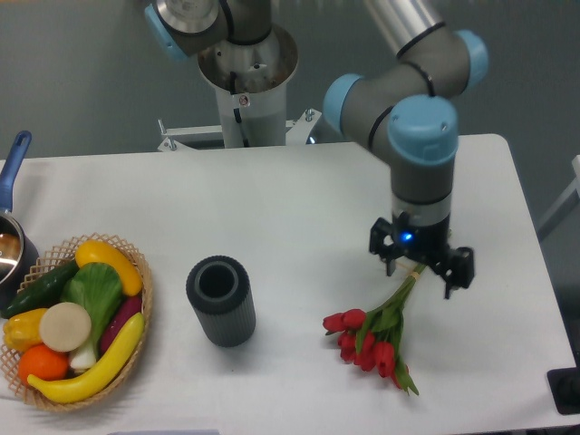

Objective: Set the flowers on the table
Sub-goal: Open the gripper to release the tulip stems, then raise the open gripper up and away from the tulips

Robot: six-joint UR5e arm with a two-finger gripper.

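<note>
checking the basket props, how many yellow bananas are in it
1: one banana along the bottom right edge of the basket. Others could be hidden underneath.

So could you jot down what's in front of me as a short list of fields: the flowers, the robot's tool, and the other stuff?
flowers: red tulips lying flat on the table
tool: tool open, over the stem ends
cylinder: dark ribbed cup, upright, left of the flowers
basket: wicker basket of fruit and vegetables, far left
pot: blue-handled pot at the left edge
</note>
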